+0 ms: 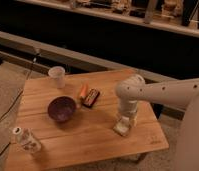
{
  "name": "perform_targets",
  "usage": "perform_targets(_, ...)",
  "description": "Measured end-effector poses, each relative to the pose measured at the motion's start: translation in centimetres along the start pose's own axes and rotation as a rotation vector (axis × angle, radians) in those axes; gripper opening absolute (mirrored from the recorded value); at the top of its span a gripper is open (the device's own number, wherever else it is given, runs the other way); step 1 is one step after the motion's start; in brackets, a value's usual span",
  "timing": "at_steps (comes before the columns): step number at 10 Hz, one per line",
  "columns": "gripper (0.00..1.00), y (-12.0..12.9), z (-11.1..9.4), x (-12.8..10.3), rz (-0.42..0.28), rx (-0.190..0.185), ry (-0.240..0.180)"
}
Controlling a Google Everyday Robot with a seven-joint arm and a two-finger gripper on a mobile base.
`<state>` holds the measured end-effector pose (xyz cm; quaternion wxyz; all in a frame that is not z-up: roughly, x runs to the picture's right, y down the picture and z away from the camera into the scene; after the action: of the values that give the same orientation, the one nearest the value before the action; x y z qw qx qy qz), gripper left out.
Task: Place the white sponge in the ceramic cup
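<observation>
White sponge (121,130): small off-white block, right side of counter (93,135), directly under end effector (125,121). Ceramic cup (57,76): whitish, upright, mouth up, far-left corner, 10 o'clock from sponge, well apart.
</observation>
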<state>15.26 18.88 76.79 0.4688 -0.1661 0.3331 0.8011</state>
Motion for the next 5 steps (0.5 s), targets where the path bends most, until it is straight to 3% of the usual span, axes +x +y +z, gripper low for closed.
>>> perform_targets(2,0.55,0.00,0.29,0.24,0.004,-0.020,-0.001)
perform_targets(5,0.23,0.42,0.37,0.37,-0.003,-0.066,-0.013)
